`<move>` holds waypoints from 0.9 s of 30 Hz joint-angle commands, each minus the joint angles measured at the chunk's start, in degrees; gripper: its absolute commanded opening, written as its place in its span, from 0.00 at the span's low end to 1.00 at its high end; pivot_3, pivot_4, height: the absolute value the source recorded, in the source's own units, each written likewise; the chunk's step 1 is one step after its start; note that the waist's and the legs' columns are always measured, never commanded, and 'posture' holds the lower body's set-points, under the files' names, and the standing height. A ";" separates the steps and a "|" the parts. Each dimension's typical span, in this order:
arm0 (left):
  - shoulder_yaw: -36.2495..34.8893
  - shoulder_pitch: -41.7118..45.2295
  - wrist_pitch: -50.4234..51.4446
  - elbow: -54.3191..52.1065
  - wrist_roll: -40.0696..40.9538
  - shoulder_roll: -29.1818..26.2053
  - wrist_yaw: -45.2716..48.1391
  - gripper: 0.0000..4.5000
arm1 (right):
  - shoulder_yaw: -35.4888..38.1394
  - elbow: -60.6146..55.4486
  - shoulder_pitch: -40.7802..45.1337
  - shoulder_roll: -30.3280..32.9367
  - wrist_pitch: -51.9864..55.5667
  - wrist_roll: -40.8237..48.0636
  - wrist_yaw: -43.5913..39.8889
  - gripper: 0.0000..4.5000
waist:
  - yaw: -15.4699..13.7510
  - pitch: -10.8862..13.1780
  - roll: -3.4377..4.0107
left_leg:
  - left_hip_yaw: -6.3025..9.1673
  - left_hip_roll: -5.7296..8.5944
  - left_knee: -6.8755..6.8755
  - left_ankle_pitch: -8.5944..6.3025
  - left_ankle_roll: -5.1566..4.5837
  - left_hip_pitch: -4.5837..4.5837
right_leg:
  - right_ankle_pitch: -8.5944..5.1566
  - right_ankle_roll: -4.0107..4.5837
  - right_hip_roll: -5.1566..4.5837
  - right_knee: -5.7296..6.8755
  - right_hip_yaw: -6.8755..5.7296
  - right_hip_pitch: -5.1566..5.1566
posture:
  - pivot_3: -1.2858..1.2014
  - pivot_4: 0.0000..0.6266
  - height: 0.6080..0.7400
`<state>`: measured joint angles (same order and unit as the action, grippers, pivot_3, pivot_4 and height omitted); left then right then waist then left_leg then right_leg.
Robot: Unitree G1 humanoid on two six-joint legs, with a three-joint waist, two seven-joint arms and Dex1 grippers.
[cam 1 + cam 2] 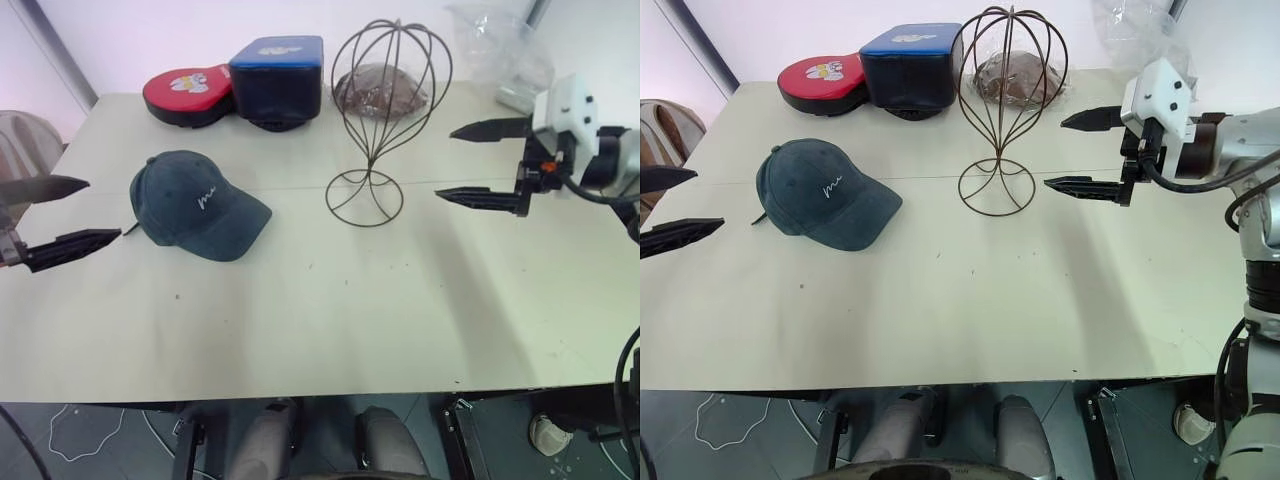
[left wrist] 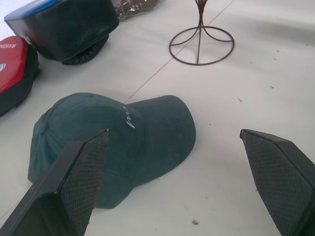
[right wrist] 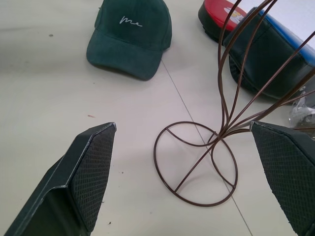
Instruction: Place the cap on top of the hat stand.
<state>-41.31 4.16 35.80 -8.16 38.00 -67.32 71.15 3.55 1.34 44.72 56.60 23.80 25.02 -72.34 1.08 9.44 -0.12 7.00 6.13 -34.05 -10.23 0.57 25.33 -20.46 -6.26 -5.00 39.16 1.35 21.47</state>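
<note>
The dark teal cap (image 1: 196, 203) with white script lies flat on the table, left of centre, brim toward the front right. The wire hat stand (image 1: 383, 120) rises upright in the middle of the table, its globe top bare and its looped base (image 3: 195, 162) on the surface. My left gripper (image 1: 88, 212) hovers open just left of the cap, with the cap (image 2: 115, 142) lying beyond its spread fingers. At the right, my right gripper (image 1: 462, 163) is open too, fingers pointing at the stand from a short distance, nothing between them.
Along the table's far edge (image 1: 300, 100) sit a red flat pad (image 1: 188, 93), a dark blue-topped box (image 1: 277, 78) and a brown lump (image 1: 380, 90) behind the stand. A clear plastic bag (image 1: 500, 50) lies at the back right. Open table surface spreads in front.
</note>
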 commanded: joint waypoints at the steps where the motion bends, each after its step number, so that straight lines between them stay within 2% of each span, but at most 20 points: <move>1: -1.00 0.34 -0.45 -0.73 0.25 -0.49 0.24 1.00 | 1.76 -0.81 1.45 0.45 -0.31 0.42 0.15 0.99 | 0.00 0.00 0.00 | 0.00 0.00 0.00 0.00 0.00 0.00 | 0.00 0.00 0.00 0.00 0.00 0.00 | 0.52 0.24 1.00; 27: 1.42 0.50 1.83 -5.07 1.72 1.55 -1.95 1.00 | 2.59 -4.27 1.09 -0.38 2.68 1.49 3.03 0.99 | -0.01 0.00 0.00 | -0.02 0.00 -0.02 0.00 0.00 0.00 | 0.00 -0.01 0.00 0.03 0.01 -0.01 | 0.52 0.24 1.00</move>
<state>-39.00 4.54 37.29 -11.43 38.73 -65.93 69.97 3.57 -0.58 44.72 56.35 26.27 25.26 -70.40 1.08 9.44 -0.13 6.98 6.13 -34.07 -10.22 0.57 25.33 -20.46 -6.26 -5.00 39.19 1.36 21.47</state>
